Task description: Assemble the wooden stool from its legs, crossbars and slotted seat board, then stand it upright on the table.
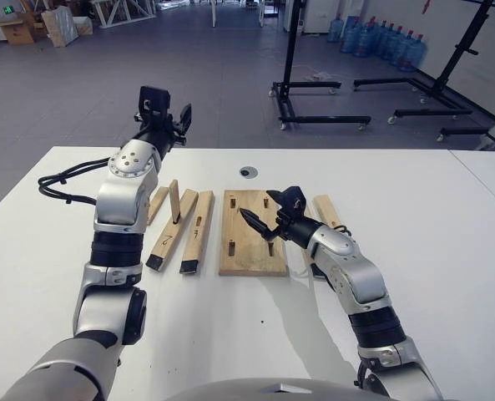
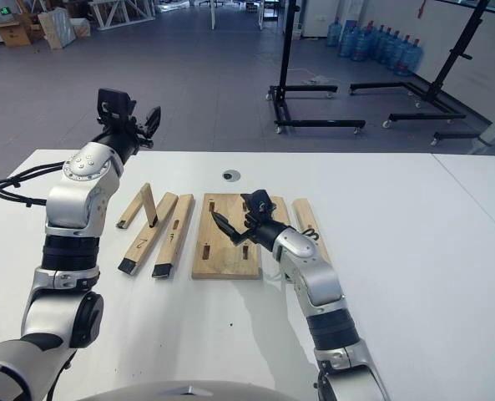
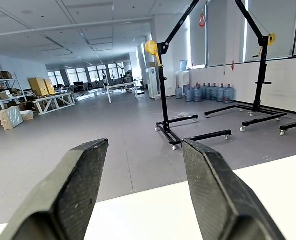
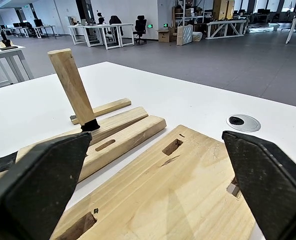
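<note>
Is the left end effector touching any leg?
Apart. Left eye view shows the left end effector raised beyond the table far edge, clear of the legs.

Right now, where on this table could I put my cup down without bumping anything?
The widest bare stretch of table lies right of the sticks beside the seat board. The near strip in front of the board is free too. Crowded in the middle: legs left of the board, the right gripper open over it.
</note>
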### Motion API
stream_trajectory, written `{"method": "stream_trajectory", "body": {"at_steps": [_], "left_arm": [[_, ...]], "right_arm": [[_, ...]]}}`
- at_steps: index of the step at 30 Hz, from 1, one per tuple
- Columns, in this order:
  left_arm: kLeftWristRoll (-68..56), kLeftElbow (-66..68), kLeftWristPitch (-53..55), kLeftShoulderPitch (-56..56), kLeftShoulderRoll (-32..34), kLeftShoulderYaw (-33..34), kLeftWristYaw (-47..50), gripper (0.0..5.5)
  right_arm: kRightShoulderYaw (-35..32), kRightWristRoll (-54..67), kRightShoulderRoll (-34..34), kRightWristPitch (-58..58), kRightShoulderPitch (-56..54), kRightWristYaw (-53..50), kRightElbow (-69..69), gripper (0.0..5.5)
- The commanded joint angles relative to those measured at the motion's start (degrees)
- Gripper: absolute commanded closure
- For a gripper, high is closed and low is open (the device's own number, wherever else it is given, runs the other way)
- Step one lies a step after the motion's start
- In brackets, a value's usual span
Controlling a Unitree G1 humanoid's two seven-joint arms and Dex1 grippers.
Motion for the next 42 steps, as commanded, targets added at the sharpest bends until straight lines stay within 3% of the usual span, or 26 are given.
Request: {"method": "stream_trajectory", "body": {"at_steps": [1, 4, 7, 11, 16, 21, 25, 27, 29, 32, 35, 38, 42], "left_arm": [[2.86, 15.35, -9.92, 9.32, -1.97, -2.90, -1.36, 2.82], [4.86, 25.97, -17.69, 12.95, -2.88, -4.24, -1.36, 2.82], [2.84, 23.31, -18.08, 9.56, -1.34, 0.31, 1.01, 2.82], [-2.68, -1.72, -7.69, 3.41, 2.99, 7.72, 2.70, 2.82], [-19.48, -27.53, 14.08, -1.45, 6.24, 18.61, 6.00, 2.82], [-36.97, -38.20, 33.60, 14.91, 14.35, 28.86, -2.57, 2.82], [-48.20, -32.27, 37.22, 34.64, 18.20, 43.56, -17.46, 2.82], [-44.92, -30.60, 35.14, 44.49, 19.68, 40.25, -22.45, 2.82], [-39.12, -32.05, 31.84, 49.71, 20.21, 32.23, -22.13, 2.82], [-28.78, -34.97, 27.69, 51.68, 18.66, 18.56, -15.81, 2.82], [-20.39, -33.78, 26.60, 50.29, 18.24, 8.45, -10.26, 2.32], [-14.53, -32.76, 25.88, 47.23, 17.19, 2.27, -6.15, 1.92], [-10.49, -29.60, 24.30, 42.51, 15.25, -1.16, -3.85, 1.27]], "right_arm": [[-0.27, -0.08, -0.68, 0.53, -0.09, 0.15, -0.26, 0.69], [-0.57, -0.07, -1.06, 0.47, -0.02, 0.35, 0.11, 0.69], [-1.73, 1.23, -0.78, 1.24, -1.64, 0.34, -0.31, 0.69], [-2.24, 1.78, -1.23, 2.04, -2.84, 0.42, -1.64, 0.69], [-2.94, 1.68, -1.74, 1.91, -1.48, -0.25, -2.45, 0.69], [-5.79, 1.32, -3.62, 0.95, 1.90, -1.44, -3.69, 0.69], [-10.75, 1.42, -7.22, 0.24, 4.90, -1.78, -4.16, 0.69], [-12.67, 1.51, -8.70, -0.05, 5.05, -1.79, -3.49, 0.69], [-13.59, 1.50, -9.31, -0.02, 4.92, -2.00, -3.23, 0.69], [-12.29, 1.20, -8.34, -0.04, 4.18, -2.22, -2.99, 0.69], [-10.66, 0.74, -7.13, -0.32, 3.49, -2.54, -2.46, 0.69], [-9.60, 0.65, -6.20, -0.58, 2.16, -2.73, -1.56, 0.69], [-8.59, 0.39, -5.23, -1.46, 0.88, -2.91, -0.21, 0.69]]}}
